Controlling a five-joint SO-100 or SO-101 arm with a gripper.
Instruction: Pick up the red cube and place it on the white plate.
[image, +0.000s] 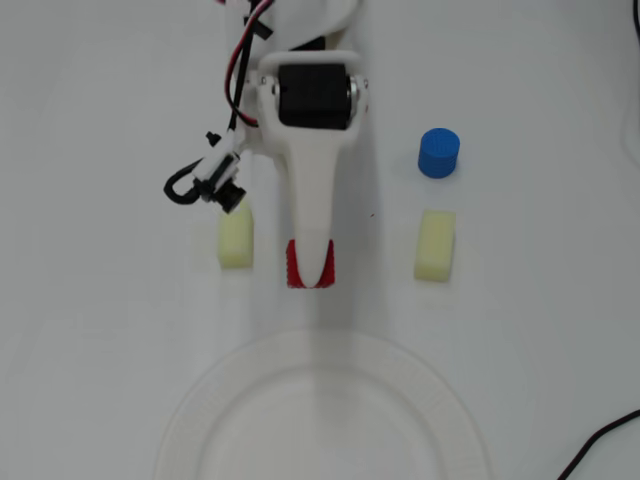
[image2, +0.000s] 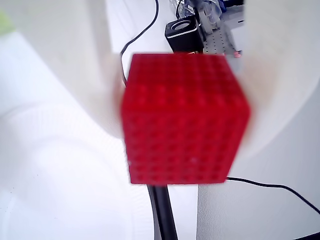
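1. The cube (image2: 185, 120) fills the wrist view, pinched between two white fingers (image2: 75, 60), one on each side. From overhead, the cube (image: 295, 268) shows as red slivers either side of the gripper (image: 311, 268) tip, short of the plate (image: 230, 400) rim and not yet over it.

2. I'd worry about a slip. The fingers look smooth and the cube's faces are finely dotted, so a jerk on the way over could let it twist or drop onto the table before it reaches the plate.

3. Letting go too soon is the other risk. The cube sits just beyond the plate's edge in the overhead view; released here it lands on bare table, or clips the ribbed rim and rolls off.

4. The cube is lifted, not resting on the table. If it dips low, carrying it forward could catch the rim.

5. The gripper is closed to the cube's width, holding it and nothing else.

6. Two yellow blocks, one left (image: 236, 239) and one right (image: 435, 245) in the overhead view, stand clear on either side. A blue cylinder (image: 438, 153) sits further off. None blocks the way to the plate.
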